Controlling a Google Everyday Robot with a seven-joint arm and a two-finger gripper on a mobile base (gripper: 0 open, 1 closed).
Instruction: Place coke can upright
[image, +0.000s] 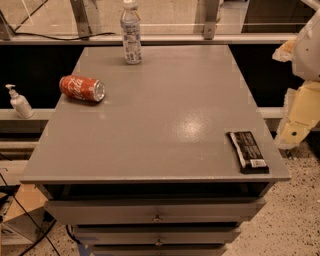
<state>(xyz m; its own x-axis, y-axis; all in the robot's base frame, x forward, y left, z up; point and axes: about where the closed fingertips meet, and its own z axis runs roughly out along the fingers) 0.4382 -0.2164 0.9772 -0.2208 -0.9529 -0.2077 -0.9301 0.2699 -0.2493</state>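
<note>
Sideways coke can (82, 88), white script, table (165, 130) left; gripper (295, 127) right edge.

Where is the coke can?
In the camera view, the coke can lies on its side near the left edge of the cabinet top, in front of the clear bottle; the gripper is beyond the right edge.

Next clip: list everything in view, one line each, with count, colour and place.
table: one, grey, centre
drawers: three seen, grey, under the tabletop
coke can: one, red, lying on its side, table's left rear
bottle: one, clear with white label, upright at table's back edge
snack bar: one, black, flat near table's right front corner
pump bottle: one, white, on ledge left of table
arm: one, white, upper right edge
hand: one, cream, beyond table's right side, far from the can
</note>
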